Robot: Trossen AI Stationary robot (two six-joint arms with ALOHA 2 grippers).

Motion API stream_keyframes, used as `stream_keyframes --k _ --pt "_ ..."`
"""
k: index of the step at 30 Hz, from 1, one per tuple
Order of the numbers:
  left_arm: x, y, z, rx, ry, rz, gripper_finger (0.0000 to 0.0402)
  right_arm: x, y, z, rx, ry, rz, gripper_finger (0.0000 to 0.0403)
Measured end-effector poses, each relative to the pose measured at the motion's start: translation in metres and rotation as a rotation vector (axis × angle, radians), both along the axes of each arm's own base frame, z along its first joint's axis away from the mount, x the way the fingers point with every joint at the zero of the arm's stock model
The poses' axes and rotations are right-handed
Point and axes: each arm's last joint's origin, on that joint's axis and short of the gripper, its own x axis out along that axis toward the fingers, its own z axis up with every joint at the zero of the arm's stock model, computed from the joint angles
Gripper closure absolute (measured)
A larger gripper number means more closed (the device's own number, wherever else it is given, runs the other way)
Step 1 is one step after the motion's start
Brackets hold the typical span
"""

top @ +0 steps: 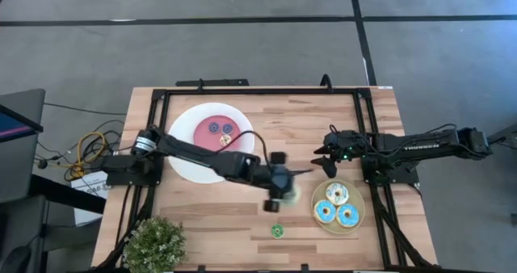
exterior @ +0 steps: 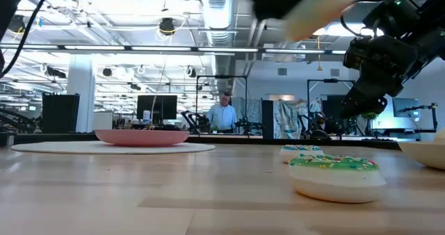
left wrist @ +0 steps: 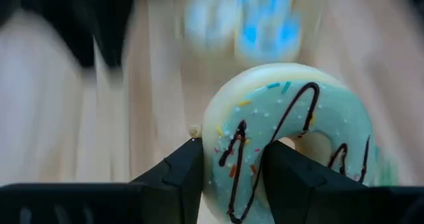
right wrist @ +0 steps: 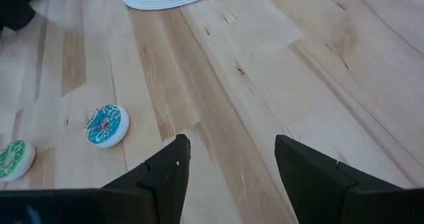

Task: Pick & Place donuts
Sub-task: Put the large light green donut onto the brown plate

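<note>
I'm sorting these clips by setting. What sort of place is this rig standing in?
Probably an open-plan lab or workshop office: exposed silver ceiling ducts, desks with dark computer monitors where a person sits, and the light wooden table standing on a grey concrete floor.

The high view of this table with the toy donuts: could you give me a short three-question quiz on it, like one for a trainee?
1. True or false: the left gripper is shut on a pale green iced ring donut with dark drizzle.
2. Multiple choice: how many iced donuts lie on the round tan plate? A one, B three, C five.
3. Fill the blank: the right gripper, above bare wood, has its fingers ____ and holds nothing.

Key: 1 true. 2 B. 3 open.
</note>
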Motion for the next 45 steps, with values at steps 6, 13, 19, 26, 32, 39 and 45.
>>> stream_keyframes --k 6,13,19,26,32,39,45 --pt "0.053 -0.002 -0.014 0.020 -0.186 -0.182 0.0275 0.000 0.000 0.000 -0.001 -0.005 0.000 0.0193" --pt "0.113 -0.016 -0.045 0.014 -0.250 -0.277 0.0275 0.000 0.000 0.000 -0.003 -0.005 -0.003 0.0193" --pt "0.123 -0.019 -0.062 0.022 -0.264 -0.271 0.0275 -0.006 -0.004 -0.005 -0.009 0.076 -0.026 0.0193" --pt "0.127 -0.021 -0.057 -0.009 -0.352 -0.341 0.0275 -0.007 -0.015 -0.006 -0.085 0.091 -0.100 0.0193" --pt "0.128 -0.022 -0.054 0.008 -0.389 -0.354 0.0275 -0.003 -0.030 0.003 -0.190 -0.006 -0.351 0.0193" --pt "0.141 -0.019 -0.077 -0.034 -0.470 -0.328 0.0275 -0.006 -0.041 0.005 -0.206 -0.017 -0.436 0.0193" --pt "0.149 -0.011 -0.088 -0.138 -0.500 -0.302 0.0275 -0.010 -0.047 0.003 -0.215 0.016 -0.464 0.0193"
